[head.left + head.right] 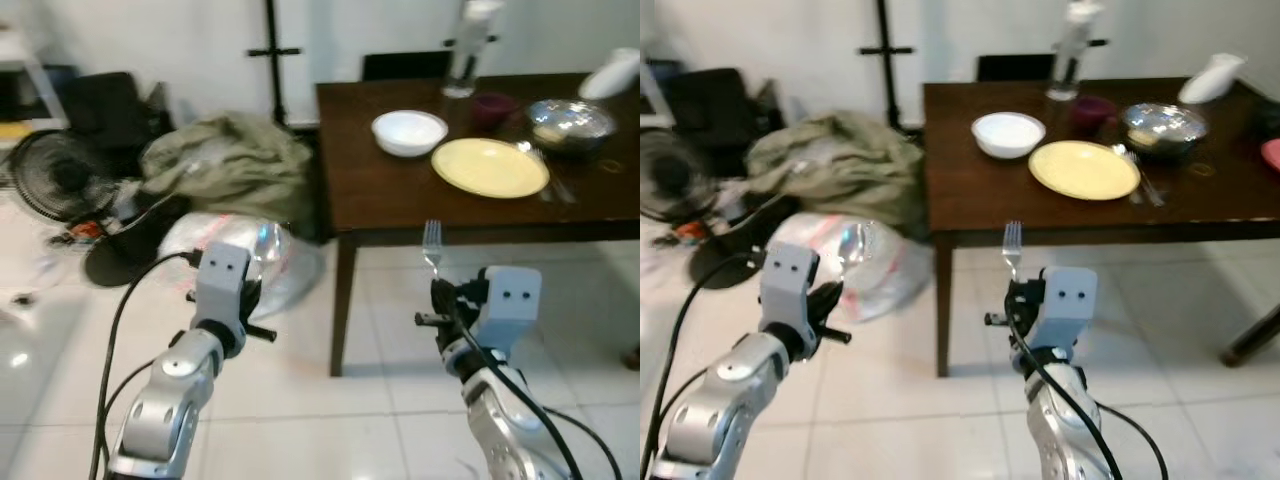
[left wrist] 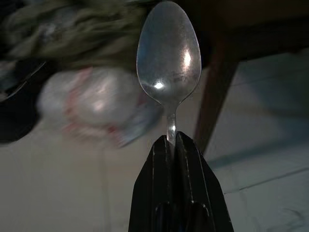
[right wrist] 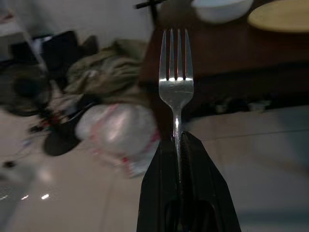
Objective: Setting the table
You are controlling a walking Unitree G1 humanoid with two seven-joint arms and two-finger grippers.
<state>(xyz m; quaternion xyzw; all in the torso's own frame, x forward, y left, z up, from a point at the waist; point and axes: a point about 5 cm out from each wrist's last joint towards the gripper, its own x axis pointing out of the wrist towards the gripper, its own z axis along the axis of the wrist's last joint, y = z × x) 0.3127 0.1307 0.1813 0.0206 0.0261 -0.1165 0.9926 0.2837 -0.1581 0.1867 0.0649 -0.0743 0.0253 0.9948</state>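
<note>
Clearly the carrying step: the right gripper is clamped on a fork, the left gripper on a spoon. Both hang short of the table. Next, step closer and lay each beside the plate at one o'clock.

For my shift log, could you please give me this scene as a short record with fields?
left gripper: shut on spoon, bowl end out
right gripper: shut on fork, tines up
table: dark wood, ahead of robot, not yet reached
on table: white bowl, yellow plate, metal bowl, bottle
floor, left of table: plastic bag, green cloth heap, fan
</note>
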